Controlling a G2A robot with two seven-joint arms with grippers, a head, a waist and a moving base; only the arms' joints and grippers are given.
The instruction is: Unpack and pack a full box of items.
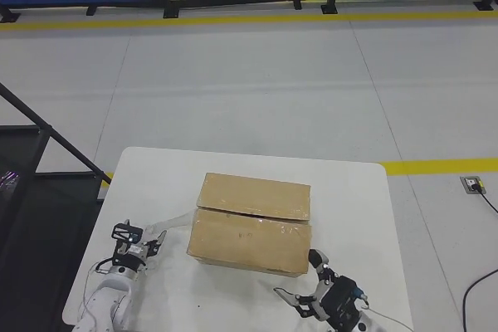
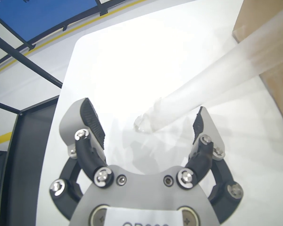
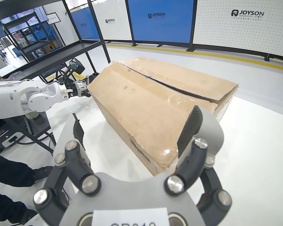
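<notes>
**A:** Box status?

**B:** Cardboard box (image 1: 251, 224) sits mid-surface (image 1: 349, 216), flaps down, with a slight gap at the centre seam. Its long axis runs side to side across the robot's front, skewed a little, right end slightly nearer the robot.

**A:** Claws?

**B:** Left claw (image 2: 143, 106) is spread wide, low over the surface, off the box's left end. A clear tape strip (image 2: 202, 85) runs from that end of the box into the gap between its fingers (image 2: 92, 118). The loose tip isn't pinched.

**A:** Right one?

**B:** Right claw (image 3: 136, 115) is also spread wide and holds nothing. It's just beside the box's near right corner. Can't tell if a finger touches the cardboard.
</notes>
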